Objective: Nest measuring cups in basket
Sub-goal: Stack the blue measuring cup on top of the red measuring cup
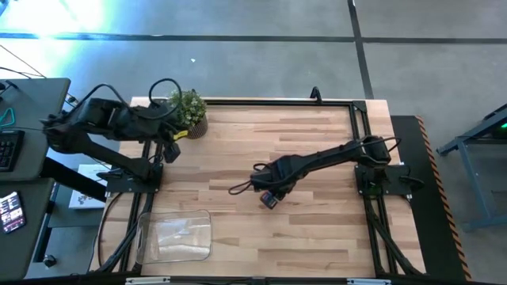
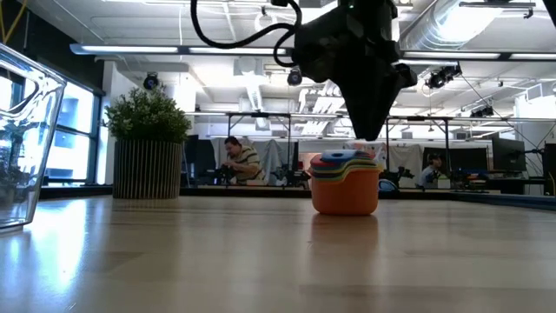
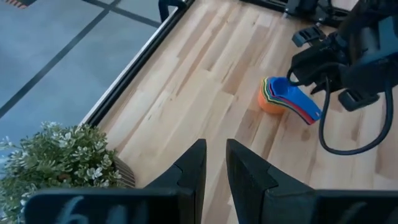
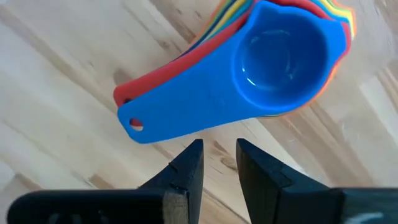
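Open workshop behind the bench: ducting overhead, people seated at far desks. Your surface is a pale wood-plank table (image 1: 317,150) inside a black frame.

The stack of nested plastic measuring cups (image 2: 345,182), orange at the bottom and blue on top, stands on bare table near the middle, handles fanned to one side. It is well apart from the clear shallow rectangular plastic basket (image 1: 174,235), which sits at the near-left corner.

Your right gripper (image 4: 219,163) hangs just above the stack beside the blue handle, fingers a narrow gap apart, holding nothing. The left gripper (image 3: 215,168) waits near the small potted green plant (image 1: 188,111) at the far-left corner, fingers close together with a slim gap, also empty.

Risks, as I judge them: the narrow opening may not straddle the stacked handles, so descending could press on them and tip the stack. Pinching only the blue handle could lift the top cup alone and un-nest the set. A carry by the handles may swing and clip the basket rim.
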Tool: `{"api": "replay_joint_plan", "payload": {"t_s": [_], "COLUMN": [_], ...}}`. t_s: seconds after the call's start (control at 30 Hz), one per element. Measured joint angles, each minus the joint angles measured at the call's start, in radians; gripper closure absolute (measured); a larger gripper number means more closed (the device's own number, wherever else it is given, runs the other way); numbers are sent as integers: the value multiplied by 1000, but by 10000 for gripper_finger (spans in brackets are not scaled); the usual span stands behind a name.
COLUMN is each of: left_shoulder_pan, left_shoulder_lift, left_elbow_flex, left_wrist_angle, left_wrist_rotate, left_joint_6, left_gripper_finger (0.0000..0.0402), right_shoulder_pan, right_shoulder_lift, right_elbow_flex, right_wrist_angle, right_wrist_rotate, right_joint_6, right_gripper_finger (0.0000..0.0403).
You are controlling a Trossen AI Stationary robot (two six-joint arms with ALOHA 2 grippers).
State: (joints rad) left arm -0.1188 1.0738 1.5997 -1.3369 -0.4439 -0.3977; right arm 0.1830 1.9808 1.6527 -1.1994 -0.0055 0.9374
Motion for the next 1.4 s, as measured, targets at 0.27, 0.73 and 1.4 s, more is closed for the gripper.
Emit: {"api": "replay_joint_plan", "payload": {"t_s": [0.27, 0.73, 1.4], "left_shoulder_pan": [0, 0, 0], "left_shoulder_lift": [-56, -98, -98], "left_elbow_flex": [0, 0, 0], "left_wrist_angle": [-2, -2, -4], "left_wrist_rotate": [44, 45, 45], "left_joint_6": [1, 69, 88], "left_gripper_finger": [348, 348, 348], "right_shoulder_pan": [26, 67, 66], "right_shoulder_lift": [17, 85, 107], "right_elbow_flex": [0, 0, 0], "right_wrist_angle": [-4, 5, 56], "right_wrist_rotate": [11, 23, -52], "right_joint_6": [147, 323, 366], "right_gripper_finger": [315, 315, 315]}}
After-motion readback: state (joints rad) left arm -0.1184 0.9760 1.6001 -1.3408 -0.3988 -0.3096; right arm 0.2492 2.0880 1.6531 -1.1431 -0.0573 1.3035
